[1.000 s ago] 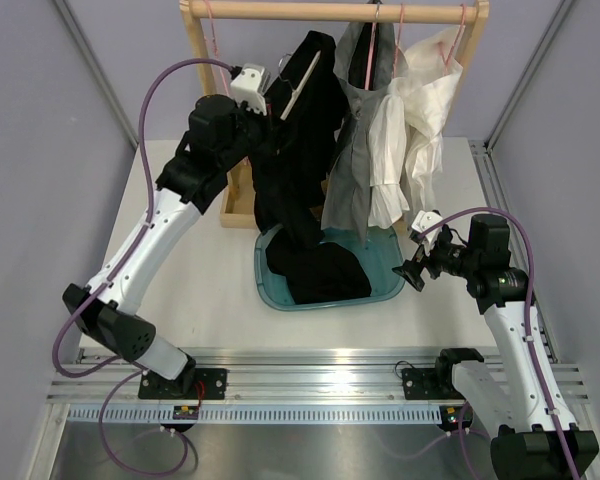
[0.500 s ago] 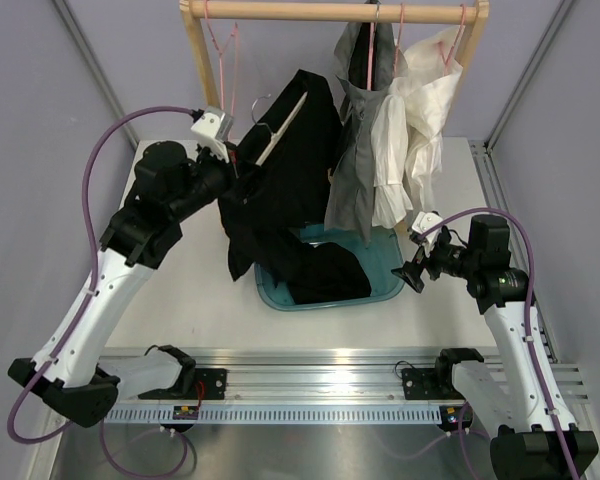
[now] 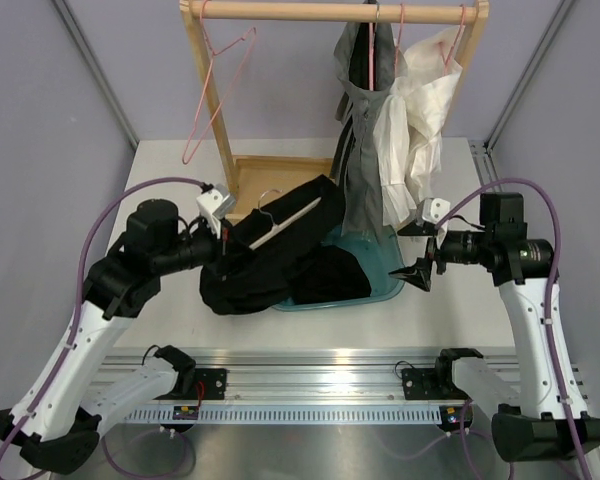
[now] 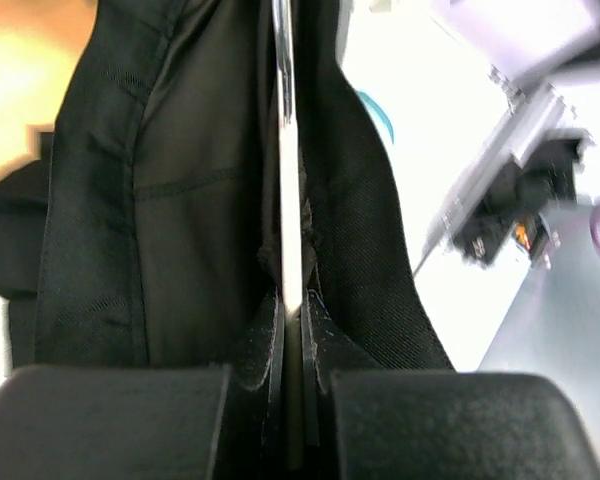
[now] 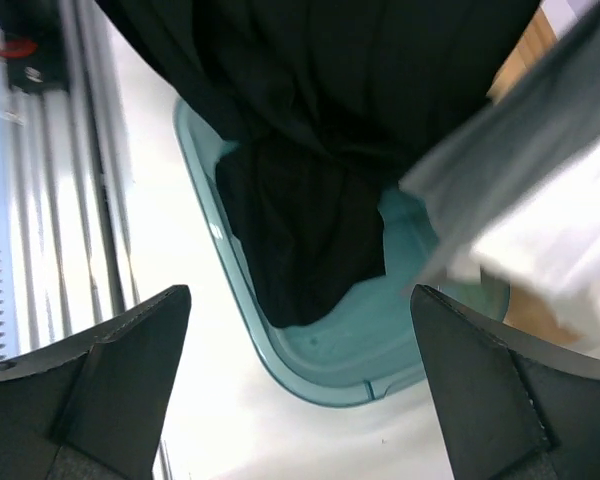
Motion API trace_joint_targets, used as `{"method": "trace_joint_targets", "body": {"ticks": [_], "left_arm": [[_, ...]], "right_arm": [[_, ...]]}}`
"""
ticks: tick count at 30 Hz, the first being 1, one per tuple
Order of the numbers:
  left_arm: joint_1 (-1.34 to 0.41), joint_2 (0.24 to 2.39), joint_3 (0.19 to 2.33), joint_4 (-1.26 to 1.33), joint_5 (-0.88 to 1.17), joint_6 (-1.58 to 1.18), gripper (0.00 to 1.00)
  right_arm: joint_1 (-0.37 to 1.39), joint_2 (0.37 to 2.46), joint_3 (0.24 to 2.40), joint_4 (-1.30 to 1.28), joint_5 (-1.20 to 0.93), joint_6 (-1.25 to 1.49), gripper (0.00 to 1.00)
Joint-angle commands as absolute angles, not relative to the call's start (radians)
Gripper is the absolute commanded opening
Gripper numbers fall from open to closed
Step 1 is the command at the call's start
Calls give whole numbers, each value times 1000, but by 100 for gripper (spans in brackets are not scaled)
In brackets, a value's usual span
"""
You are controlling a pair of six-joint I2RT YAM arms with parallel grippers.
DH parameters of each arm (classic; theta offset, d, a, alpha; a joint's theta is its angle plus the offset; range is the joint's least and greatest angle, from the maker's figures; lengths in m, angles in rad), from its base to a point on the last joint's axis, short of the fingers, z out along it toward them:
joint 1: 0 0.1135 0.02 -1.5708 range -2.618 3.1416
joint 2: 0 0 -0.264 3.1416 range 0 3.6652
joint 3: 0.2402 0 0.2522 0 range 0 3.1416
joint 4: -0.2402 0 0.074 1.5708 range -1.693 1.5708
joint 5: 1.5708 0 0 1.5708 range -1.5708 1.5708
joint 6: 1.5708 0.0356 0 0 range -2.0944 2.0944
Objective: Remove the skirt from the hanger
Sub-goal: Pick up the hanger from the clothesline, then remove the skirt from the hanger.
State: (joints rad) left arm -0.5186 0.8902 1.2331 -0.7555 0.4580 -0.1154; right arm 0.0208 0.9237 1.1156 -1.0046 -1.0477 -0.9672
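White table, grey skirt beside gaping right pincer (left pincer clamps hanger)

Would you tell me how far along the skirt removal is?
Done: nothing yet; the skirt hangs on the rail. In hand: the left tool is shut on a wooden hanger bearing a black garment over the tub. Left: freeing the skirt; the right tool is open, empty.

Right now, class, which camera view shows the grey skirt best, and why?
The top external view: the grey skirt hangs from the rail, seen nearly whole. The right wrist view catches only a blurred edge of it; the left wrist view shows none of it.
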Motion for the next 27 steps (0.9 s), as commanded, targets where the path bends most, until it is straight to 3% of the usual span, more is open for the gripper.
{"method": "trace_joint_targets", "body": {"ticks": [1,5,9,18,27], "left_arm": [[-528,806,1152,-784,575,-72,0],[-554,730,1071,-759,450,-89,0],[-623,693,1020,-752,333,-94,0],[-872,721,977,-749,13,-60,0],[-1103,827,1055,-721,-333,29,0]], "right_arm": [[47,1003,1296,-1244,-1192,-1062,99],[161,1066,1391,-995,-1162,-655,99],[337,1141,1446,-752,-872,-234,99],[451,1330,1635,-727,-574,30,99],[569,1425,1614,-791,-333,-63,100]]}}
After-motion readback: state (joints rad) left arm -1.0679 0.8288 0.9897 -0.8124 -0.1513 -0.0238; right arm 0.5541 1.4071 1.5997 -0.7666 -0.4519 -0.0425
